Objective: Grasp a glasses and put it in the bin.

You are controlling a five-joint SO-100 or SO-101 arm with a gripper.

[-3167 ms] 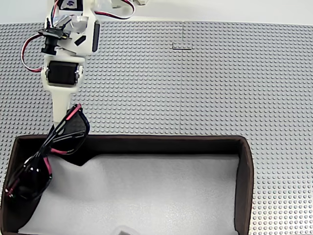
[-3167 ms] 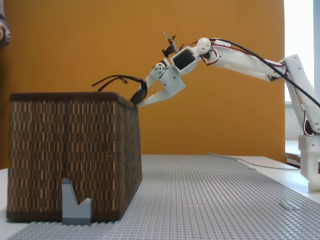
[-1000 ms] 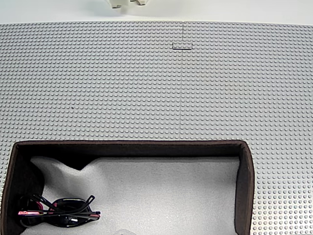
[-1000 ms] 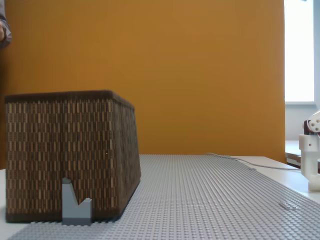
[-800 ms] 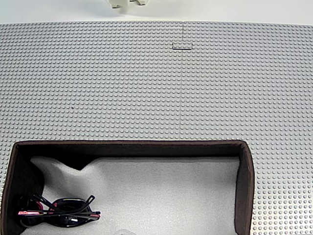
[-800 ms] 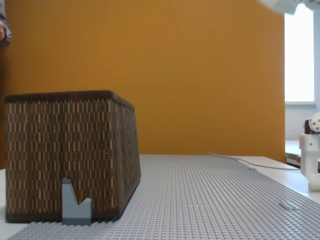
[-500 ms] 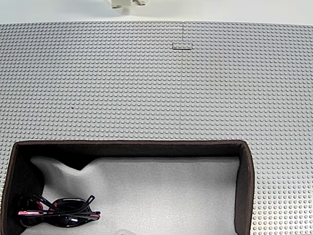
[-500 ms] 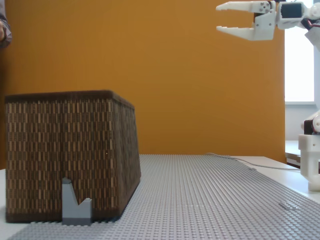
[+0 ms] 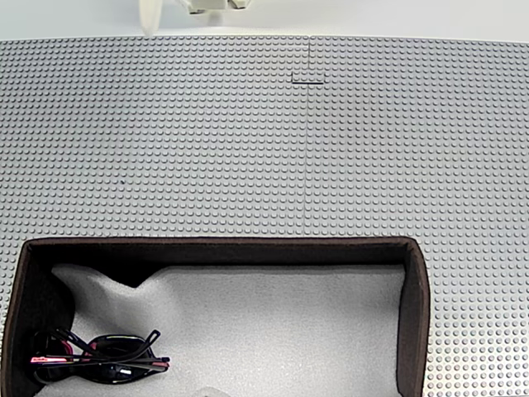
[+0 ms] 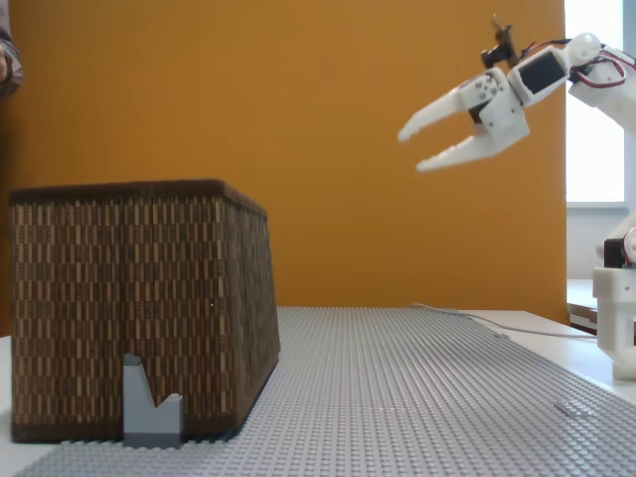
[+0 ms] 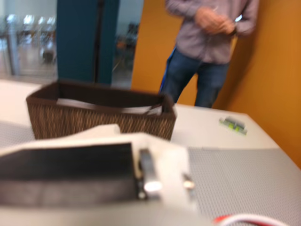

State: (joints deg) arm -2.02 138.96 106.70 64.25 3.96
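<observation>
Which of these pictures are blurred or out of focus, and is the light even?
Wrist view: soft all over, the bin and the person smeared, as by motion. Side fixed view: the bin sharp, the gripper with its jaws apart slightly blurred, the window at right overexposed. Top fixed view: sharp, evenly lit, the glasses clear.

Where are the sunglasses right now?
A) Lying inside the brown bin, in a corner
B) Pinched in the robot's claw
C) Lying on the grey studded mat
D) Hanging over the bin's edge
A. In a fixed view from above, the glasses lie on the pale lining in the lower-left corner of the bin, while in a fixed view from the side the gripper hangs open and empty in the air.
</observation>
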